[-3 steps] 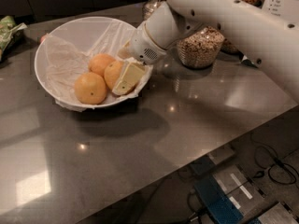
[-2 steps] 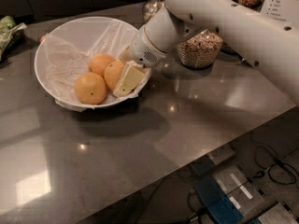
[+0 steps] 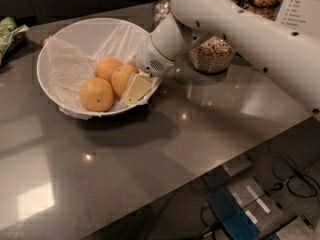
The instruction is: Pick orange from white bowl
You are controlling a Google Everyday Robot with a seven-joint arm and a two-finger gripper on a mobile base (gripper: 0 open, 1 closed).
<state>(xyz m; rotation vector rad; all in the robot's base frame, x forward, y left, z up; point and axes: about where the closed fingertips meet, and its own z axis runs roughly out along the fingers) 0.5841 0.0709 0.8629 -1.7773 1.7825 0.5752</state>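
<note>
The white bowl, lined with crinkled wrap, stands at the left of the dark table and holds three oranges. The orange lies at the bowl's right side. A second orange lies in front of it and a third behind it. My gripper reaches into the bowl over its right rim. Its pale tip rests against the right front of the orange. The far side of the orange is in view.
A glass jar of grains stands just right of the bowl, behind my arm. A green packet lies at the far left. More jars and a label card stand at the back right. The table edge runs diagonally at the lower right, above cables and boxes on the floor.
The gripper has edged slightly lower and further into the bowl beside the orange. The oranges and the bowl have not moved.
</note>
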